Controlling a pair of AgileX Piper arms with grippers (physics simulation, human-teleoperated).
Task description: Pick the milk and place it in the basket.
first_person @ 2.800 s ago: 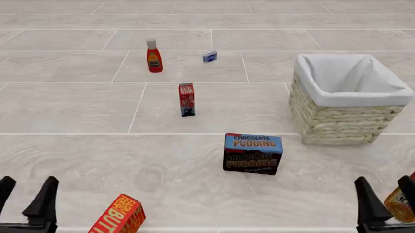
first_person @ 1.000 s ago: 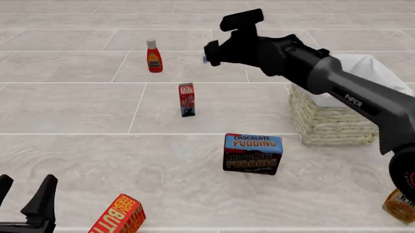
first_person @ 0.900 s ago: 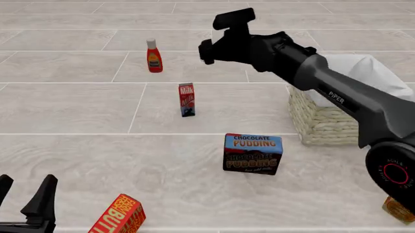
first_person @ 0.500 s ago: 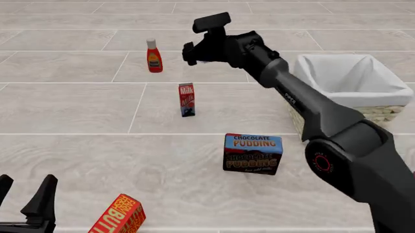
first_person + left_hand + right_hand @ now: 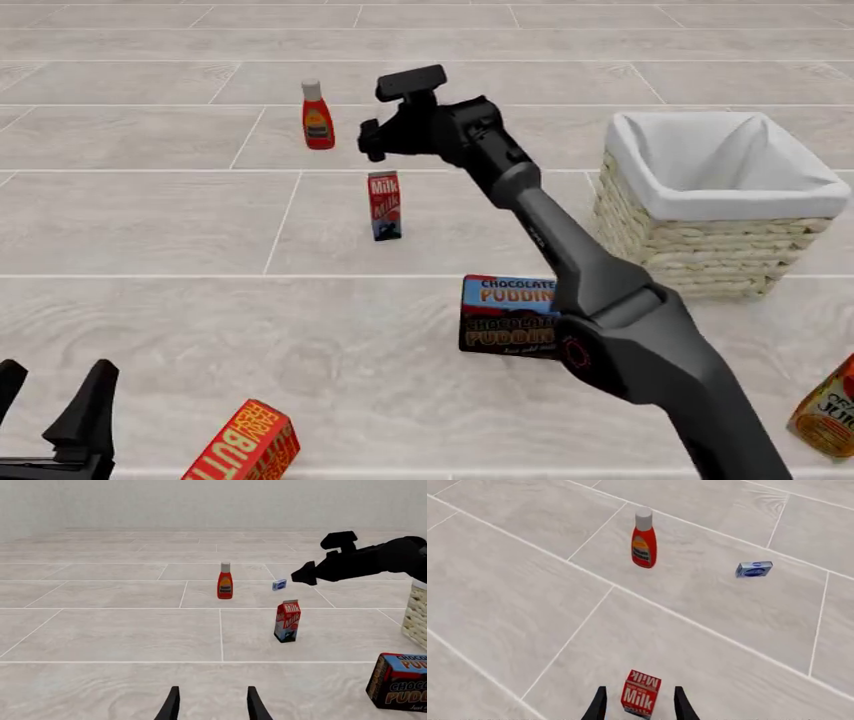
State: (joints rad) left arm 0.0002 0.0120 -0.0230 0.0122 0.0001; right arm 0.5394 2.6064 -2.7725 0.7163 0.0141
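Note:
The milk [image 5: 384,205] is a narrow red carton with a dark blue base, standing upright mid-table. In the left wrist view the milk [image 5: 287,621] stands just below my right gripper [image 5: 301,575]. My right gripper [image 5: 370,141] hovers above and slightly behind it, open and empty. In the right wrist view the milk [image 5: 640,694] shows between the two spread fingers [image 5: 600,703], lower down and apart from them. The basket [image 5: 694,245], pale wicker with a white liner, stands at the right. My left gripper [image 5: 54,388] rests open at the near left corner, also seen as left gripper [image 5: 212,696].
A ketchup bottle [image 5: 316,117] stands behind the milk, with a small blue box [image 5: 754,569] to its right. A chocolate pudding box [image 5: 497,298] sits in front, partly behind my right arm. A butter box [image 5: 244,445] lies near left; an orange carton [image 5: 827,412] near right.
My right arm has risen from the near right corner, passed in front of the basket and swung left until its gripper hangs above the milk. The left gripper and all objects stayed put.

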